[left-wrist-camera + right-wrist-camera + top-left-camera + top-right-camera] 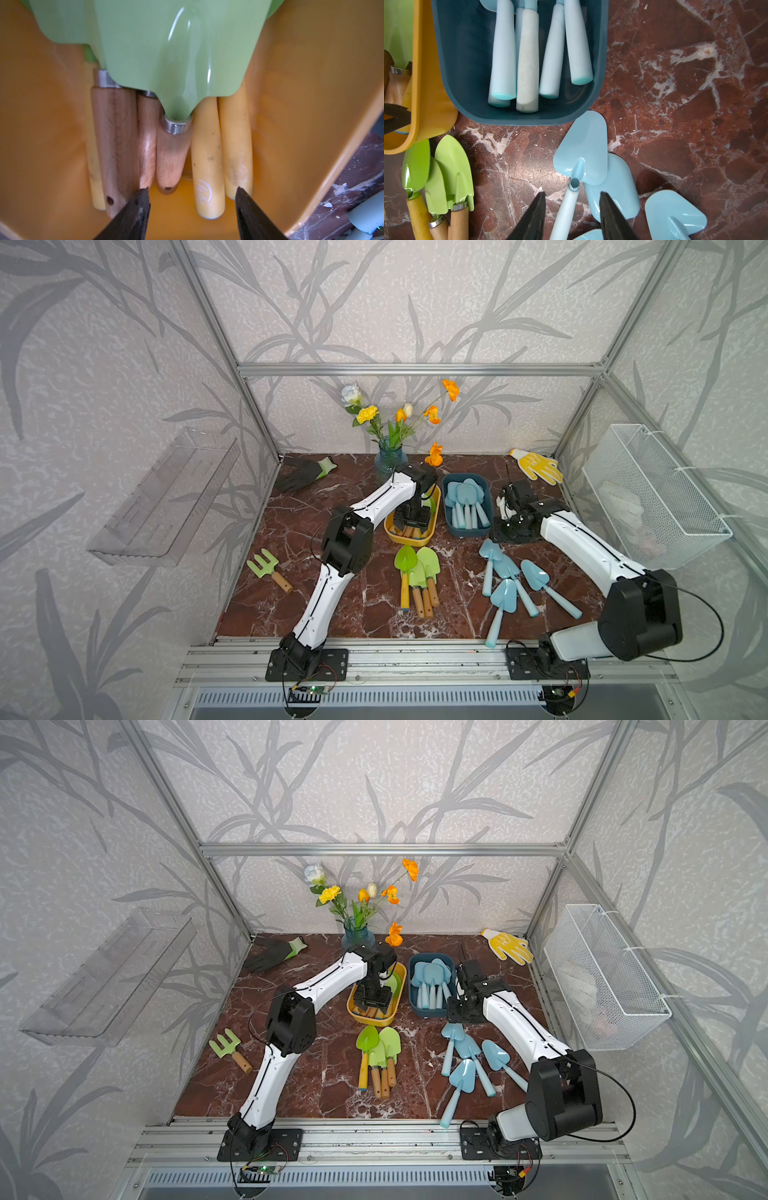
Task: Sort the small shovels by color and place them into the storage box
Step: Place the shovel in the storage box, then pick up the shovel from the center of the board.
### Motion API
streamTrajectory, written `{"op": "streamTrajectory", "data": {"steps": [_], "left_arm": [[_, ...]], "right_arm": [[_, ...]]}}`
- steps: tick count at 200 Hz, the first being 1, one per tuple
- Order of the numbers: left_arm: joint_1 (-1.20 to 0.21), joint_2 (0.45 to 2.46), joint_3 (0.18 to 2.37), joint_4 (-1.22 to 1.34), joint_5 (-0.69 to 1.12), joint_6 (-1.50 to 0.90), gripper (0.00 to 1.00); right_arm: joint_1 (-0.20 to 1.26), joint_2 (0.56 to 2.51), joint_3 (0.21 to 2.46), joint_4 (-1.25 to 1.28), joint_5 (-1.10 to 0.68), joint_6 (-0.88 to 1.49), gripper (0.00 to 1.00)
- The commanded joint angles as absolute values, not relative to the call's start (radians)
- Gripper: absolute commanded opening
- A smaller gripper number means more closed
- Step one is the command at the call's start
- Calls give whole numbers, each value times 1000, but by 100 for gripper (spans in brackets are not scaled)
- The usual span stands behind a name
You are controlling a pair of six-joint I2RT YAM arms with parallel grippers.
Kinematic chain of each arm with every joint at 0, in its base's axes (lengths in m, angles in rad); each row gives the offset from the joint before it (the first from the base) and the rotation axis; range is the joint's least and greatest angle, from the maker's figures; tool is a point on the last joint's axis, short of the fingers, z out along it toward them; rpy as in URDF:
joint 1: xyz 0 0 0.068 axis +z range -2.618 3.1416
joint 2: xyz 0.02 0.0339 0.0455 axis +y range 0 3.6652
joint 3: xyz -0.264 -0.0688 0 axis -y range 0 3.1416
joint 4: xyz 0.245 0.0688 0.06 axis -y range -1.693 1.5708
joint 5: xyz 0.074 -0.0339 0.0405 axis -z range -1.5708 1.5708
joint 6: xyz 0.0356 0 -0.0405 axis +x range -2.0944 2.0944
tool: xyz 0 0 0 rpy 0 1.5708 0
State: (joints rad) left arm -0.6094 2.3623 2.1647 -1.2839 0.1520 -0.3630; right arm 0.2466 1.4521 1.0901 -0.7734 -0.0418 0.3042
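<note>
Looking first at the left fingers (139, 209), we find them apart, clamping nothing. The left gripper (192, 194) hangs low inside the yellow box (301, 104), just short of the butt ends of wooden and yellow handles. The boxed green shovels (166, 52) lie side by side there, blades away from the fingers, one blade overlapping the rest.

The right fingers (533, 220) are apart too and grip nothing. The right gripper (572, 207) hovers over the table (675, 104), and the pale handle of a blue shovel (581, 149) shows in the gap, clear of both fingers. Its blade overlaps another blue blade, just beside the blue box (452, 62), which holds the boxed blue shovels (527, 62).

In both top views we see the two boxes side by side at mid-table. Before the yellow one lie the loose green shovels (417, 568) in a tight bunch; before the blue one, the loose blue shovels (536, 574) are spread out, some crossing. A rake (268, 568) lies well apart near the left edge. At the back we see a dark glove (305, 475), a vase (388, 458) and a yellow glove (538, 466).
</note>
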Motion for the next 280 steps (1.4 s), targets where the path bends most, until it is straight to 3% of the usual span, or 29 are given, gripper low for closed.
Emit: {"op": "streamTrajectory", "data": {"steps": [1, 26, 97, 145, 185, 232, 280], "left_arm": [[-611, 2289, 2201, -1307, 164, -378, 67], [-610, 2246, 2207, -1291, 173, -397, 71], [-575, 2197, 2151, -1230, 135, -470, 72], [-572, 2186, 2109, -1214, 143, -473, 72], [-571, 2179, 2094, -1211, 143, -474, 72], [-569, 2176, 2082, -1213, 133, -468, 72], [-560, 2171, 2082, -1209, 135, -466, 72]], "right_arm": [[242, 1417, 1061, -803, -44, 326, 45], [247, 1394, 1001, -799, -80, 355, 46], [396, 1342, 805, -742, -86, 480, 47], [406, 1375, 741, -661, -69, 497, 45], [407, 1460, 741, -602, -89, 494, 39], [405, 1460, 753, -652, -24, 508, 20], [353, 1348, 826, -791, 112, 522, 17]]}}
